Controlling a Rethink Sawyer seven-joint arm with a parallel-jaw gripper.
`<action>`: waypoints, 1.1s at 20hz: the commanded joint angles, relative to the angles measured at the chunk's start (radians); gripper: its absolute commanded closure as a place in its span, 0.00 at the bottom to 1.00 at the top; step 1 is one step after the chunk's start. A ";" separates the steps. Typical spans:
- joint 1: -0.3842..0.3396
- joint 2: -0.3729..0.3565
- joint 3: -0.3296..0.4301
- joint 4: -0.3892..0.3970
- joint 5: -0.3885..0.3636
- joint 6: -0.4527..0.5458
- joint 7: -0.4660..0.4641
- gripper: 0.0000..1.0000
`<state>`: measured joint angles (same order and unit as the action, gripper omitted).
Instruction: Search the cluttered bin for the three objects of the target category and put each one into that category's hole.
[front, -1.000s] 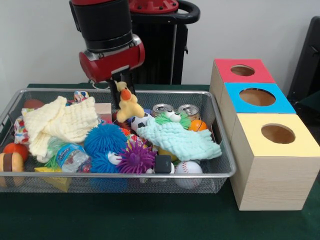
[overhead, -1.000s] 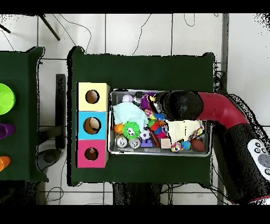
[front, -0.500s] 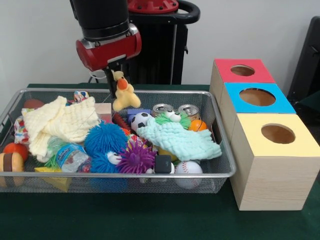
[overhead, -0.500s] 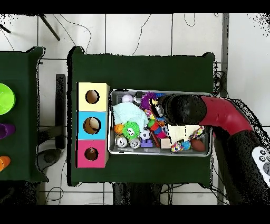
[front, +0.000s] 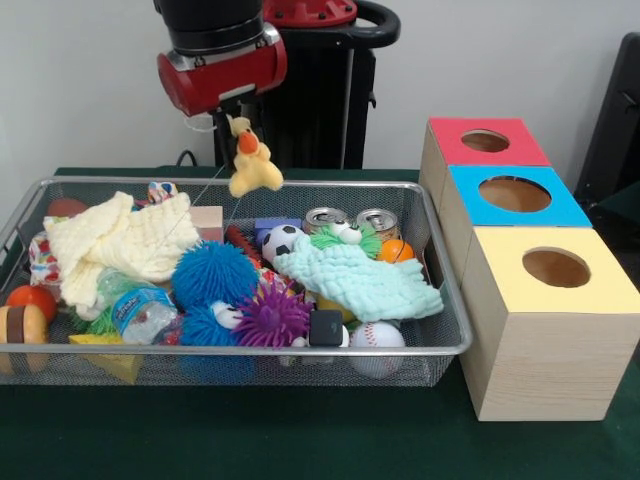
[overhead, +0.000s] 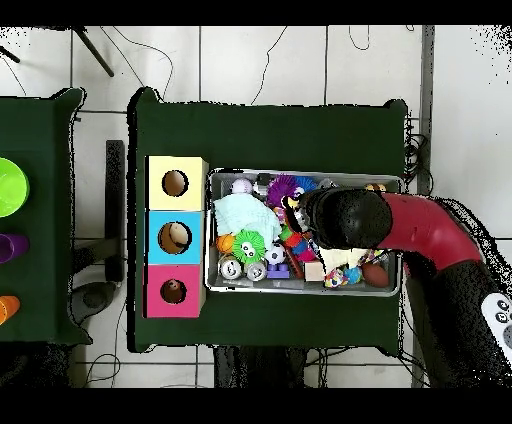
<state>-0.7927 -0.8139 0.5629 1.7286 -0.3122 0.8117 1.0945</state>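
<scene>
Gripper (front: 238, 122) clenched on a yellow plush duck (front: 252, 160) (orange beak), suspended clear above the wire-mesh bin (front: 440, 250) near its middle; three coloured boxes with holes (front: 514, 193) stand beside the bin.

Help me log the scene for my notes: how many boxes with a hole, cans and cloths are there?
Boxes with a hole: 3 (red box, blue box, yellow box)
Cans: 2 (left can, right can)
Cloths: 2 (yellow cloth, mint cloth)
Total: 7
</scene>
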 joint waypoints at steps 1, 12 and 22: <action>0.019 -0.075 -0.027 0.161 0.054 -0.026 0.166 1.00; 0.024 -0.163 -0.057 0.295 0.095 -0.121 0.191 1.00; 0.046 -0.162 -0.087 0.347 0.105 -0.206 0.208 1.00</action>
<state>-0.7605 -0.9602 0.5060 1.9686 -0.2510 0.6712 1.0947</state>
